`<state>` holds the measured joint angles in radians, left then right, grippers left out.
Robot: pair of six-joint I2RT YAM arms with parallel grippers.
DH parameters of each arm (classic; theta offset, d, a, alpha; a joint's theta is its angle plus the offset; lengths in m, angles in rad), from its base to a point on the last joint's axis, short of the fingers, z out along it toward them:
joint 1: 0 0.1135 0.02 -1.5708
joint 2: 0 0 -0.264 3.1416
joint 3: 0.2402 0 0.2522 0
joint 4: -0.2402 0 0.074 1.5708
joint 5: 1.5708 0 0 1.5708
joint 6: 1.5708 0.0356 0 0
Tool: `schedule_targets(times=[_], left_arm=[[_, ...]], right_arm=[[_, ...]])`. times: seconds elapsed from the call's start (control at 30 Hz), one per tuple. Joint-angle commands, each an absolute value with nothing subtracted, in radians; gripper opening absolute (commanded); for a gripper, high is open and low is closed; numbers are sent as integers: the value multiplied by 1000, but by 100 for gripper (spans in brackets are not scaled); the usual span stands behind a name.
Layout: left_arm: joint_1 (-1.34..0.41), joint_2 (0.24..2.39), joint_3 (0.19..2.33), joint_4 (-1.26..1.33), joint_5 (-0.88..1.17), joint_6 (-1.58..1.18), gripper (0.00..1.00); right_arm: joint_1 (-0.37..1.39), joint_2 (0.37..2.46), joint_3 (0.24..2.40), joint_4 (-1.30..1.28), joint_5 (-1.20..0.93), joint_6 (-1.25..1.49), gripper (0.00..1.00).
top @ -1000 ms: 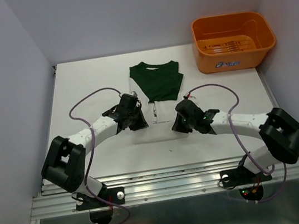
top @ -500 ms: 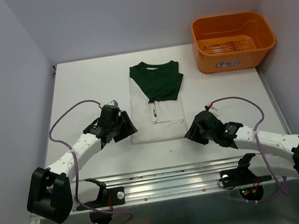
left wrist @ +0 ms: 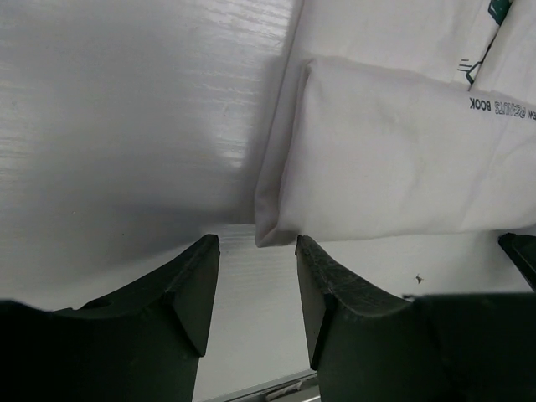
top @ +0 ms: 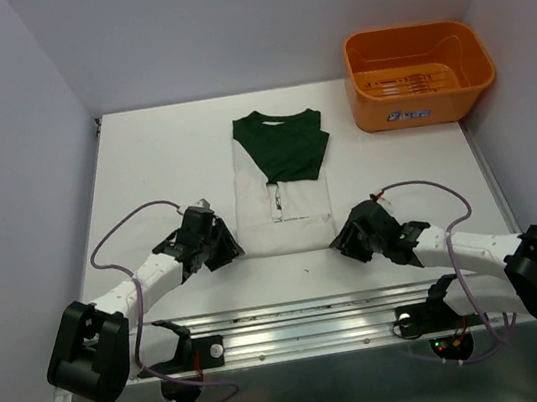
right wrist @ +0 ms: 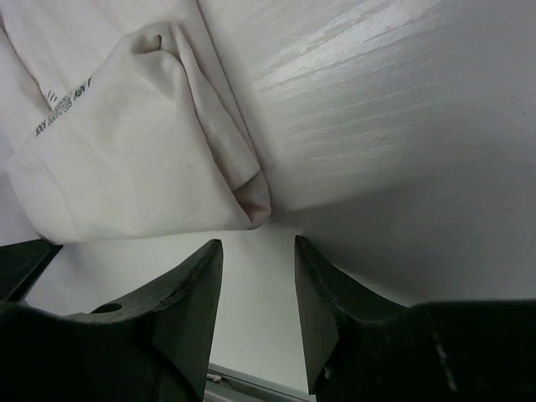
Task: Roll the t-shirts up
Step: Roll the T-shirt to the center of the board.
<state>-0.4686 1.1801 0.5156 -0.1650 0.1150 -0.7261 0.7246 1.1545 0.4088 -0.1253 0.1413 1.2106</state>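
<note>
The t-shirt (top: 281,194) lies folded into a narrow strip in the middle of the table, its dark green top at the far end and its white hem nearest me. My left gripper (top: 223,249) is open and empty at the hem's left corner, and the left wrist view shows that corner (left wrist: 276,230) just past the fingertips (left wrist: 255,251). My right gripper (top: 344,242) is open and empty at the hem's right corner. The right wrist view shows the bunched white corner (right wrist: 251,205) just ahead of the fingertips (right wrist: 258,255).
An orange basket (top: 419,74) stands at the far right corner of the table. The white table (top: 162,166) ends in a metal rail (top: 307,322) at the near edge. Grey walls close in the left, back and right sides.
Both grippers pulled back off the shirt toward the near edge. They now sit low at the hem's two corners. The right one has crept slightly right.
</note>
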Motion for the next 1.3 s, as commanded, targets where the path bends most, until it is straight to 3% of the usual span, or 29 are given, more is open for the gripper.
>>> schedule_targets(times=[0.0, 0.4, 0.57, 0.8, 1.03, 1.13, 1.2, 1.27], left_arm=[[-456, 1149, 462, -83, 110, -745, 51], [-454, 1178, 453, -43, 140, -755, 40], [-456, 1184, 472, -51, 141, -752, 27], [-456, 1181, 480, -58, 141, -749, 25], [-456, 1183, 480, -55, 141, -753, 9], [-456, 1186, 480, -58, 146, -752, 2], [-454, 1183, 483, -70, 143, -752, 5], [-454, 1180, 489, -84, 137, -752, 20]], right_arm=[[703, 1172, 402, -35, 140, 1229, 45], [675, 1195, 397, -17, 127, 1213, 35], [675, 1206, 397, -11, 121, 1210, 26], [675, 1207, 399, -11, 124, 1212, 17], [675, 1203, 402, -11, 126, 1210, 1], [675, 1195, 400, -12, 129, 1209, 1], [675, 1190, 403, -12, 133, 1209, 1], [675, 1192, 403, -12, 133, 1207, 1]])
